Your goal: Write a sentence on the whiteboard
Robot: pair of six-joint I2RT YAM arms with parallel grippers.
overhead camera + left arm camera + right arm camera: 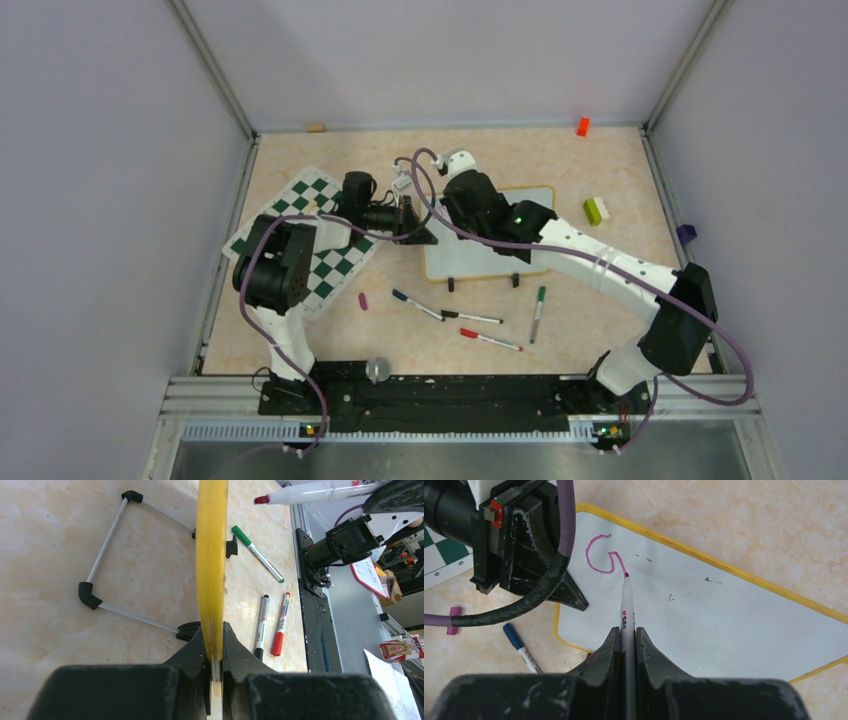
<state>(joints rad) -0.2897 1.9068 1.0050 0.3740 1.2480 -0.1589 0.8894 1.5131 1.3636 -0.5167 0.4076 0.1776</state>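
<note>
The whiteboard [704,625], white with a yellow frame, stands propped up on the table [600,290]. My left gripper [215,627] is shut on its yellow left edge [211,555]; that gripper also shows in the right wrist view [569,597]. My right gripper [627,630] is shut on a white marker [627,605], whose purple tip is just off the board. Of the sentence, only one purple letter "G" [600,555] shows, near the board's upper left corner. In the top view the right arm [490,215] covers that part of the whiteboard [470,262].
Blue [415,305], black [470,317], red [490,340] and green [538,312] markers lie in front of the board, with a purple cap [363,300] to their left. A chessboard mat [310,230] lies left. Small blocks [596,210] [582,126] sit to the right and at the back.
</note>
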